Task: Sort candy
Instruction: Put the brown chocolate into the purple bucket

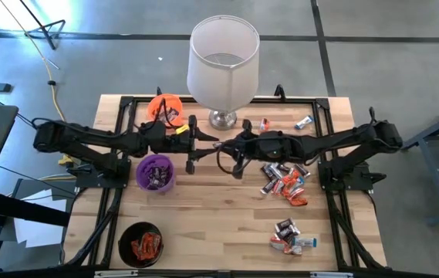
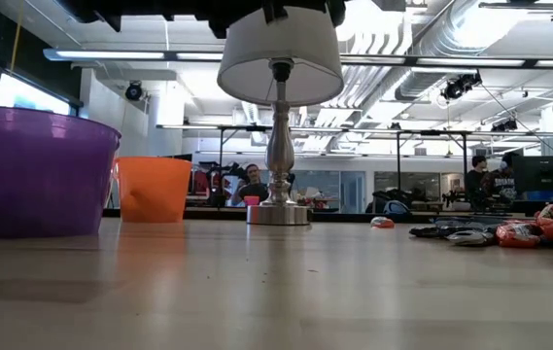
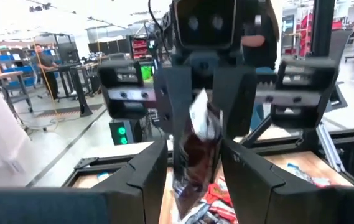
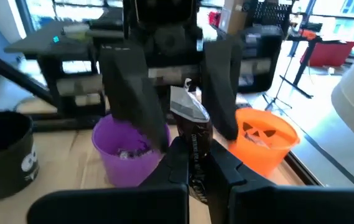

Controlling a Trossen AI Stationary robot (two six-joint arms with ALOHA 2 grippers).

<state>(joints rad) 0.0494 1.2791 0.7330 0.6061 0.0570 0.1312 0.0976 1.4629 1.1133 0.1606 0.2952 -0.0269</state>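
Dark brown and shiny, one wrapped sweet point(image 4: 192, 140) hangs between my two pincers, which meet nose to nose above the middle of the wooden worktop point(image 1: 219, 224), just in front of the lamp point(image 1: 223, 66). My right pincer point(image 4: 195, 163) is clamped tight on the lower part of that sweet. My left pincer point(image 3: 192, 165) has its fingers partly open on either side of the same wrapper, and I can't say from here whether they touch it. On the left arm's side, the purple cup point(image 1: 156, 172) sits just below the arm with a few pieces in it, the orange cup point(image 1: 165, 108) stands beyond it near the lamp, and the black cup point(image 1: 141, 244) sits at the near edge with orange-red wrappers inside. A loose heap of candy point(image 1: 285, 181) lies under the right arm, a smaller clump point(image 1: 290, 236) lies nearer the front edge, and two stray pieces point(image 1: 265, 123) point(image 1: 304, 122) rest by the lamp base.
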